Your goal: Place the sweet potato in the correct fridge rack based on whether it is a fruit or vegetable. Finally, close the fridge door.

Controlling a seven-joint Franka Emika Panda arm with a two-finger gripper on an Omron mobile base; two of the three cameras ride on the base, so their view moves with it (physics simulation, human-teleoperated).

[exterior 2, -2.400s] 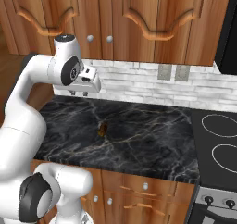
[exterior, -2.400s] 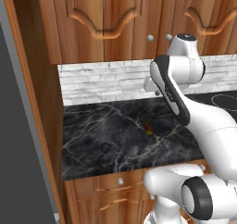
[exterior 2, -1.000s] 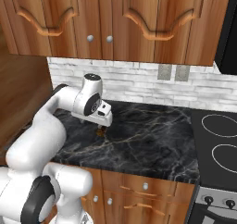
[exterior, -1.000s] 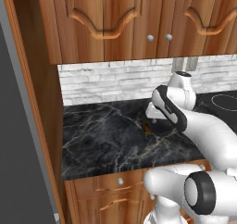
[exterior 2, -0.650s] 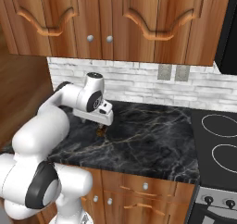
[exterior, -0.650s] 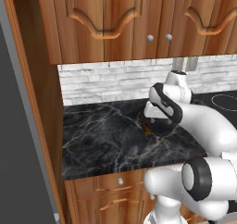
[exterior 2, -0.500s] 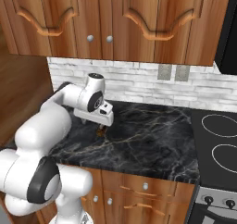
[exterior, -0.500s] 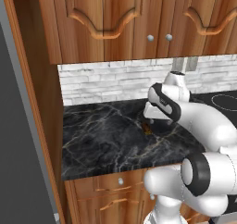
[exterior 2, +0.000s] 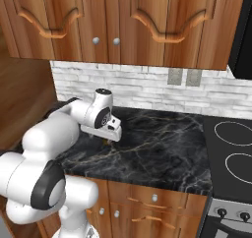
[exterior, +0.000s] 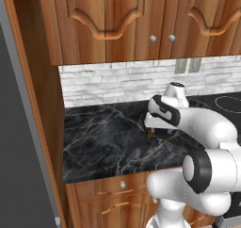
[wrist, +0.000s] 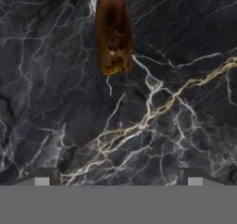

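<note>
The sweet potato [wrist: 113,34] lies flat on the black marble counter [wrist: 55,89], its long axis running from twelve toward six o'clock in the hand view, where it sits at about twelve o'clock, well above the two finger tips. Those tips rise at seven and five o'clock along the bottom of that view, wide apart, with bare marble and a gold vein between them, so the gripper [wrist: 115,177] is spread and carries nothing. From the left base view the arm bends low over the counter, the hand angled down so that the tuber [exterior: 150,132] shows as a small orange-brown fleck just below the wrist, at about seven o'clock of the hand. In the right base view the same fleck peeps out under the hand [exterior 2: 109,130], near the counter's middle, with the stove rings [exterior 2: 235,148] well apart at three o'clock. I judge the hand is held low and open because a grasp is being lined up: the wide spread leaves room to straddle the narrow body of the tuber across its short side. The tuber is off centre toward the top of the hand view, so the gripper probably needs to travel toward twelve o'clock before closing. The grey fridge door edge [exterior: 19,128] stands at nine o'clock in the left base view.
</note>
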